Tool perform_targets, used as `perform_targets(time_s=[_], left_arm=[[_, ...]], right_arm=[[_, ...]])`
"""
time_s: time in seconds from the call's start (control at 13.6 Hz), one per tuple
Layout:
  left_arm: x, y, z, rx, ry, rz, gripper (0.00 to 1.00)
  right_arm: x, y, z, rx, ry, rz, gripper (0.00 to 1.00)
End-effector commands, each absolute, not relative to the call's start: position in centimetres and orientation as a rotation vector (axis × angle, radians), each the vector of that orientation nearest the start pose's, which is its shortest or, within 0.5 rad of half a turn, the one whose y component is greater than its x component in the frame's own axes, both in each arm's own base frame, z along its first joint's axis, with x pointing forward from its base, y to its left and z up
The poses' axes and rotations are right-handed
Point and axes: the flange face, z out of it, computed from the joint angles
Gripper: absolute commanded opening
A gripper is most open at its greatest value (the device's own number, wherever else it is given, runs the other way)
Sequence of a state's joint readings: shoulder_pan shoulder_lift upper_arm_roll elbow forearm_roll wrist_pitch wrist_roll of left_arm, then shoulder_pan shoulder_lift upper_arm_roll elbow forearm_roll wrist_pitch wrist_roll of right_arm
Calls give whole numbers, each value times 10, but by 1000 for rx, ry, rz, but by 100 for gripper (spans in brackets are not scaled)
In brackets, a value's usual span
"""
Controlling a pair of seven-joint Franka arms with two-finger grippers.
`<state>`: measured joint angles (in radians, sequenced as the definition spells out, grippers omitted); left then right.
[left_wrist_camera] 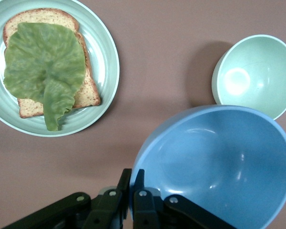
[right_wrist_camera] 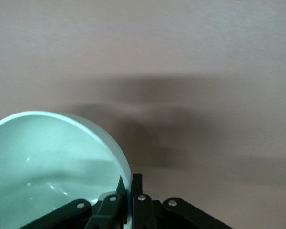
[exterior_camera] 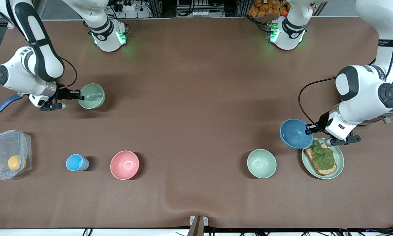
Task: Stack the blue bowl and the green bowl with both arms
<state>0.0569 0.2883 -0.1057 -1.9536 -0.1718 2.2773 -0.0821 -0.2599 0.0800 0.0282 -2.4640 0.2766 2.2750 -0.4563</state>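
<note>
My left gripper (exterior_camera: 309, 129) is shut on the rim of the blue bowl (exterior_camera: 294, 133), which hangs tilted above the table beside the toast plate. In the left wrist view one finger sits inside the blue bowl (left_wrist_camera: 219, 162) and one outside, at the left gripper (left_wrist_camera: 133, 183). Toward the right arm's end, my right gripper (exterior_camera: 79, 95) is shut on the rim of the green bowl (exterior_camera: 92, 95). The right wrist view shows the right gripper (right_wrist_camera: 129, 188) pinching the green bowl (right_wrist_camera: 52, 162) at its wall. This bowl is off the table.
A twin green bowl (exterior_camera: 261, 163) (left_wrist_camera: 255, 74) stands nearer the front camera beside a green plate (exterior_camera: 339, 154) (left_wrist_camera: 108, 62) with toast and lettuce. A pink bowl (exterior_camera: 124, 165), a light-blue cup (exterior_camera: 75, 162), a clear box (exterior_camera: 6, 144) holding a yellow fruit, and a blue handle (exterior_camera: 3, 105) lie toward the right arm's end.
</note>
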Motion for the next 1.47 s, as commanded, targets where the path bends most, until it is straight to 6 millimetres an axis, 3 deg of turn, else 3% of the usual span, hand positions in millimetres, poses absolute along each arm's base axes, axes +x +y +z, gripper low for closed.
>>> perform_targets(time_s=[0.0, 0.22, 0.44, 0.73, 0.95, 1.1, 1.39], left_arm=[[606, -32, 345, -3313, -296, -44, 0], [607, -45, 345, -3317, -294, -45, 0], [608, -60, 344, -3328, -262, -45, 0], [604, -87, 345, -3343, -262, -22, 0], [601, -111, 348, -3353, -289, -11, 0], [601, -111, 347, -3353, -292, -8, 0], [603, -108, 350, -3352, -313, -8, 0]], right_arm=[[441, -47, 274, -2862, 82, 285, 0], [443, -5, 292, -2878, 154, 304, 0], [442, 57, 296, -2908, 285, 331, 0], [438, 113, 300, -2923, 436, 324, 0], [436, 177, 302, -2923, 559, 258, 0], [429, 220, 298, -2916, 613, 228, 0], [438, 288, 293, -2866, 813, 217, 0]])
